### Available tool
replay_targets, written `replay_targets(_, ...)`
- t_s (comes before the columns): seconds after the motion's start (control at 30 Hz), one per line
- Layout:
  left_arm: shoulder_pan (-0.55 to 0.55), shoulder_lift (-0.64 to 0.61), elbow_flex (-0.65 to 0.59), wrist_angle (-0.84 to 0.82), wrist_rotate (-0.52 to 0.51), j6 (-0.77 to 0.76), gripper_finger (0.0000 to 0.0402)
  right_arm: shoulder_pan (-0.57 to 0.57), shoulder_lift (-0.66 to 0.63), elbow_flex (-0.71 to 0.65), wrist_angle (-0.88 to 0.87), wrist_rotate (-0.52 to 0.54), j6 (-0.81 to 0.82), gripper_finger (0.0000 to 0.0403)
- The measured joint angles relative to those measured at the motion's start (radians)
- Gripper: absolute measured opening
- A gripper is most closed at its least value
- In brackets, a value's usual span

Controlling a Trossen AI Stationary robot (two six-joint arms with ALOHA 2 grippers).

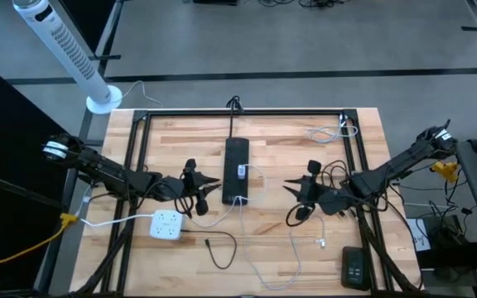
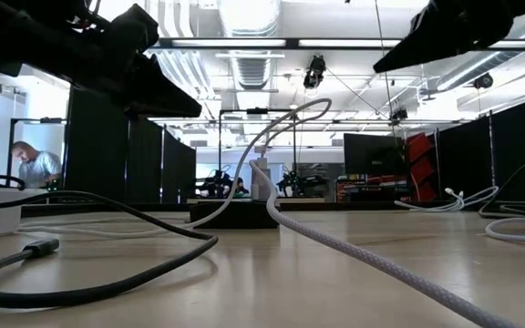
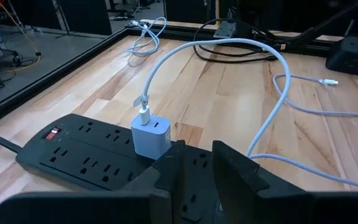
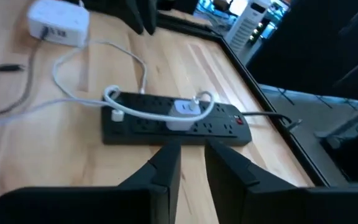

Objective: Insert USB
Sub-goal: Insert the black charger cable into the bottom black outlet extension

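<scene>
A black power strip (image 1: 236, 170) lies at the table's middle with a white charger (image 3: 151, 137) plugged into it. A white USB cable's plug (image 3: 143, 115) stands in the charger's top. The cable (image 3: 229, 43) arcs up and falls back to the table toward the near edge. My left gripper (image 1: 215, 183) hovers just left of the strip, and my right gripper (image 1: 288, 184) hovers to its right. Both point at the strip. In the wrist views the left gripper (image 3: 199, 163) and the right gripper (image 4: 194, 155) each show a narrow gap with nothing in it.
A white multi-socket block (image 1: 166, 224) with its cord lies near left, beside a loose black cable (image 1: 218, 248). A black box (image 1: 354, 266) sits near right, and a coiled white cable (image 1: 330, 132) lies far right. Black frame rails (image 1: 139, 141) border the table. A person (image 2: 35, 164) stands far off.
</scene>
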Motion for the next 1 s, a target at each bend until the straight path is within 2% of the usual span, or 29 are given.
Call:
replay_targets(0.13,0.0,0.0,0.0,0.0,0.004,0.0,0.0066,0.056,-0.046,0.001,-0.03,-0.009,0.022,0.0041)
replay_targets(0.37,0.0,0.0,0.0,0.001,0.017,0.006,0.0066,0.217,-0.109,0.001,-0.052,-0.057,0.127,0.0031)
replay_targets(0.47,0.0,0.0,0.003,0.004,0.017,0.037,0.0066,0.263,-0.088,0.001,-0.052,-0.047,0.197,0.0024)
replay_targets(0.6,0.0,0.0,0.035,0.005,0.017,0.074,0.0066,0.263,0.0,0.002,-0.094,-0.046,0.374,0.0011)
replay_targets(0.73,0.0,0.0,0.082,0.005,0.019,0.11,0.0066,0.238,0.117,0.002,-0.302,-0.049,0.559,0.0008)
replay_targets(0.83,-0.001,0.0,0.096,-0.008,0.046,0.116,0.0066,0.199,0.177,0.002,-0.514,-0.053,0.817,0.0018)
replay_targets(1.0,-0.001,0.0,0.094,-0.037,0.059,0.116,0.0066,0.147,0.209,0.001,-0.734,-0.213,1.065,0.0077)
